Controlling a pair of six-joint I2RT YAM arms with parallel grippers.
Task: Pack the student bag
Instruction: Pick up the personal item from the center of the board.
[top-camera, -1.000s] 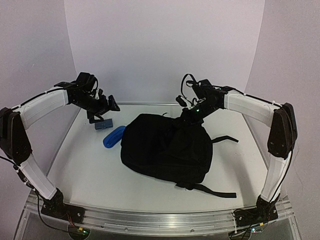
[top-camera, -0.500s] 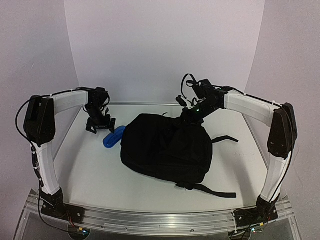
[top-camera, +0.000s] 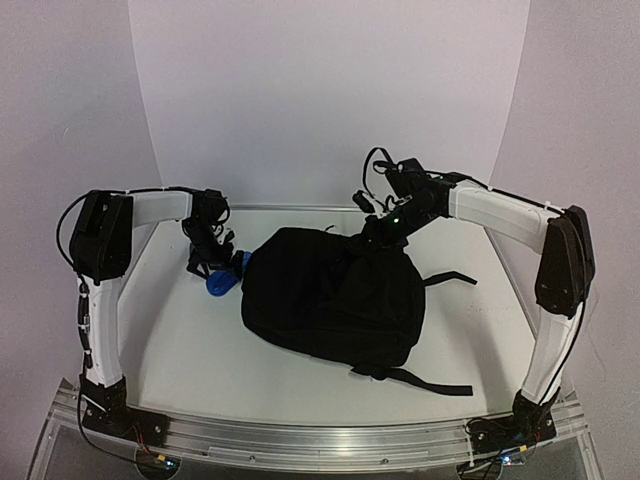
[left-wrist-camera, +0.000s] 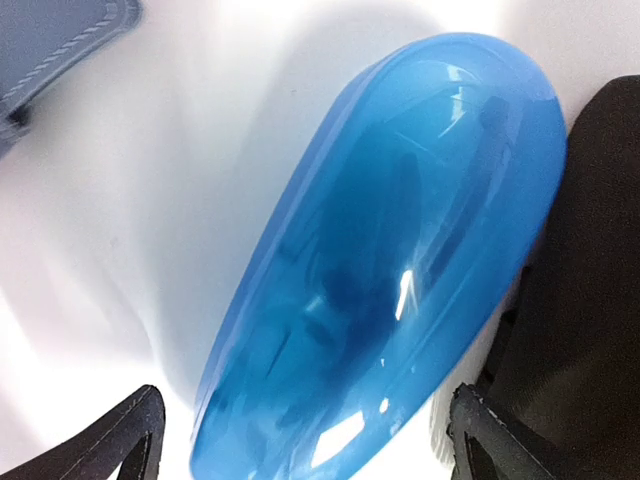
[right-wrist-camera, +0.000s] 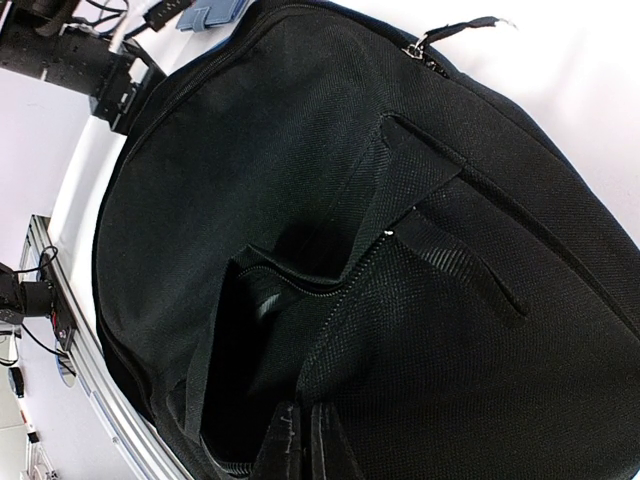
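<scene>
One second has altered nothing at the near side of the white desk. The large black soft fabric backpack lies flat in the middle as it did, with its black webbing strap trailing off its near right corner.

The change is to the backpack's left. The left arm was raised and stretched out well away from the backpack. It has now folded in and brought the left gripper down over the glossy blue rounded plastic case, which touches the backpack's left edge. The jaws stand wide open, one finger on each side of the case's near end, and neither appears to press on it yet. The case itself has not shifted.

Just beyond the case, farther from the backpack, the corner of a grey-blue stitched flat pouch shows, untouched.

At the backpack's far end the right gripper has stayed closed, apparently pinching the fabric at the rim of the unzipped pocket so that the mouth gapes.

For the packing, the approach looks finished. The opening is held ready, so closing on the case is the likely next step, and nothing has been lifted yet.
</scene>
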